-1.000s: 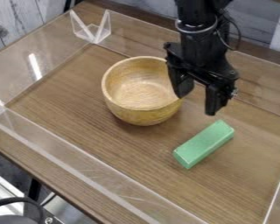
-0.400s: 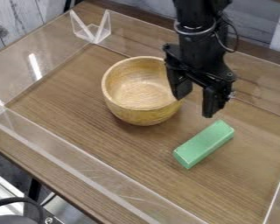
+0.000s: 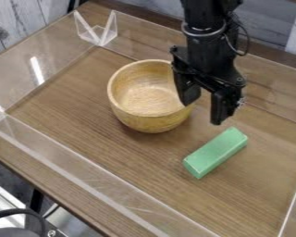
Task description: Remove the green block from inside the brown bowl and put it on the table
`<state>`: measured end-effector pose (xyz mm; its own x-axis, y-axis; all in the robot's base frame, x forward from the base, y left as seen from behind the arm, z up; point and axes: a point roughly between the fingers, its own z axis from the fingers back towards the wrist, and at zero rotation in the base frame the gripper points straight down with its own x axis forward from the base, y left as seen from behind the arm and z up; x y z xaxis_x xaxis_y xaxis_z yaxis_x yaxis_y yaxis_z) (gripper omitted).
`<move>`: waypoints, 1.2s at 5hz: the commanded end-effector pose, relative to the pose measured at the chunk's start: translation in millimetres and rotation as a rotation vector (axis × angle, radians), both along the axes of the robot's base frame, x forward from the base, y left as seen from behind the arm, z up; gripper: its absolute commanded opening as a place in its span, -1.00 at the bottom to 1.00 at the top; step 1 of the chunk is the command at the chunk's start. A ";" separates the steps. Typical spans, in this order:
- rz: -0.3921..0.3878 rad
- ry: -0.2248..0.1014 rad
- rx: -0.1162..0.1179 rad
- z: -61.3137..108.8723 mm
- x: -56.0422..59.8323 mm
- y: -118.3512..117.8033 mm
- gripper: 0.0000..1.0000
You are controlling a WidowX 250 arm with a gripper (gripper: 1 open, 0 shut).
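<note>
The green block lies flat on the table, to the right of and nearer than the brown bowl. The bowl stands upright and its inside looks empty. My gripper hangs pointing down just right of the bowl's rim and above the block's far end. Its black fingers stand open with nothing between them.
Low clear acrylic walls edge the table on all sides. A clear folded acrylic piece stands at the back left. Bare wood lies in front of the bowl and at the left.
The gripper has crept slightly to the left; the block and bowl have not moved.
</note>
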<state>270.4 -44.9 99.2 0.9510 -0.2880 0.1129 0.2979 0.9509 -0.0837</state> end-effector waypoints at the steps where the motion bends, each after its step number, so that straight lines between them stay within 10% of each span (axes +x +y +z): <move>1: 0.003 -0.057 -0.003 16.2 8.0 2.9 1.00; 6: 0.021 0.010 -0.005 6.0 1.0 19.1 1.00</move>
